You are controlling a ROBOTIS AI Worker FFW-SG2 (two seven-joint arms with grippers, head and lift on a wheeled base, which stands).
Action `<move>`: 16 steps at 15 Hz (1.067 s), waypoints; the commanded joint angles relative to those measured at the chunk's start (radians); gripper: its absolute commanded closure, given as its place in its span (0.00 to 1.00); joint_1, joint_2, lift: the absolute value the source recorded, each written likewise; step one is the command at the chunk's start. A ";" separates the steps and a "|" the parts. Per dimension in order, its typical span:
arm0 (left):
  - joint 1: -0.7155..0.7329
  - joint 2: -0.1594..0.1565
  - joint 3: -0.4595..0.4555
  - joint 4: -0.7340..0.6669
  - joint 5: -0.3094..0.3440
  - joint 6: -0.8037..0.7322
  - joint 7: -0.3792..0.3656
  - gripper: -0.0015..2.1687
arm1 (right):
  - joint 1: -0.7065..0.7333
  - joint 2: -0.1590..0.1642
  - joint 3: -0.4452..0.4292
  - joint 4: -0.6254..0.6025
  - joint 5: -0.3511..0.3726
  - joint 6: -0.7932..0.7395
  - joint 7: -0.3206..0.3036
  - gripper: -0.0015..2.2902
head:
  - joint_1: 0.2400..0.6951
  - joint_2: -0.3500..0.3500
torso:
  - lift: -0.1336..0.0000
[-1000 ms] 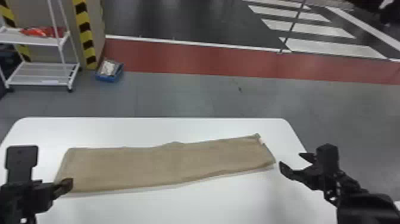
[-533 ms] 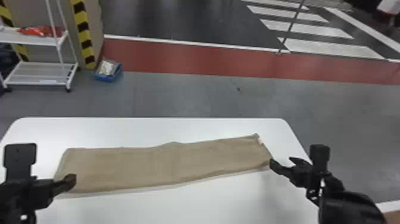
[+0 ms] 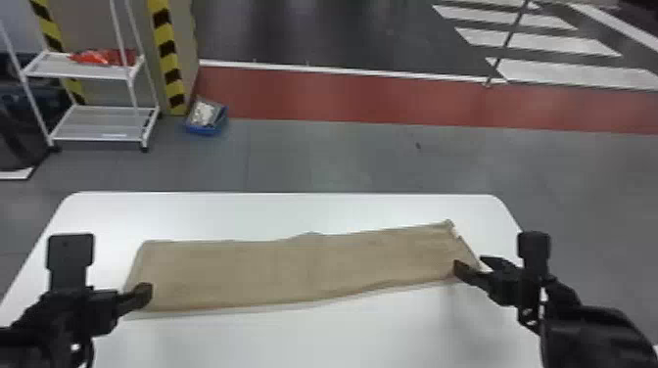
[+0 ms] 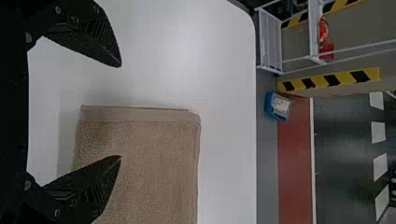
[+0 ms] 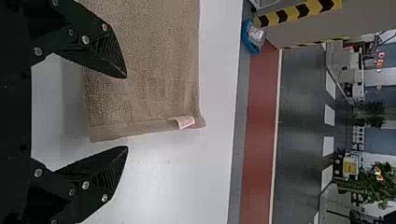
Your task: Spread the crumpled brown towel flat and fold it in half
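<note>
The brown towel (image 3: 303, 271) lies as a long flat strip across the white table, a small bump on its far edge. At its left end my left gripper (image 3: 115, 293) hangs; in the left wrist view that gripper (image 4: 120, 111) is open, one finger over the towel (image 4: 154, 158), the other above bare tabletop. My right gripper (image 3: 470, 266) is at the strip's right end. In the right wrist view the right gripper (image 5: 127, 112) stands open around the end hem of the towel (image 5: 144, 70), near a small white tag (image 5: 185, 122).
The white table (image 3: 196, 210) has rounded far corners. Beyond it on the floor stand a white shelf rack (image 3: 98, 125) and a blue bin (image 3: 205, 117), next to a pillar with yellow-black stripes.
My right gripper has moved left, from beside the towel to its right end. The left gripper has barely shifted, and the towel looks the same.
</note>
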 commanded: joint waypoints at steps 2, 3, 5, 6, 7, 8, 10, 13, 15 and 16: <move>-0.015 -0.004 -0.006 0.029 0.003 0.000 0.000 0.10 | -0.006 -0.002 0.011 0.002 0.023 0.006 -0.001 0.18 | 1.00 0.29 | 1.00; -0.023 -0.004 -0.008 0.044 0.005 0.000 0.000 0.10 | -0.006 -0.005 0.010 0.002 0.023 0.009 -0.001 0.18 | 1.00 0.29 | 1.00; -0.028 -0.004 -0.008 0.058 0.012 0.003 -0.008 0.10 | 0.000 -0.017 0.010 0.002 0.023 0.009 0.005 0.18 | 1.00 0.28 | 1.00; -0.029 -0.004 -0.008 0.061 0.017 0.003 -0.009 0.10 | 0.001 -0.022 0.010 0.002 0.023 0.012 0.009 0.18 | 1.00 0.28 | 1.00; -0.035 -0.006 -0.009 0.069 0.017 0.015 -0.015 0.10 | 0.003 -0.026 0.008 0.002 0.020 0.012 0.013 0.21 | 1.00 0.27 | 1.00; -0.041 -0.006 -0.011 0.072 0.015 0.034 -0.020 0.15 | 0.004 -0.031 0.008 0.002 0.017 0.015 0.019 0.22 | 1.00 0.26 | 1.00; -0.047 -0.006 -0.012 0.070 0.012 0.080 -0.018 0.33 | 0.006 -0.033 0.008 0.002 0.020 0.039 0.033 0.29 | 1.00 0.25 | 1.00; -0.047 -0.003 -0.012 0.055 0.009 0.160 -0.018 0.34 | 0.004 -0.043 0.008 0.000 0.017 0.064 0.050 0.45 | 1.00 0.24 | 1.00; -0.044 -0.001 -0.012 0.046 0.009 0.163 -0.018 0.34 | 0.004 -0.045 0.008 -0.004 0.017 0.101 0.064 0.53 | 1.00 0.24 | 1.00; -0.043 -0.001 -0.011 0.038 0.008 0.175 -0.018 0.34 | 0.006 -0.045 0.004 -0.007 0.016 0.110 0.076 0.54 | 1.00 0.23 | 1.00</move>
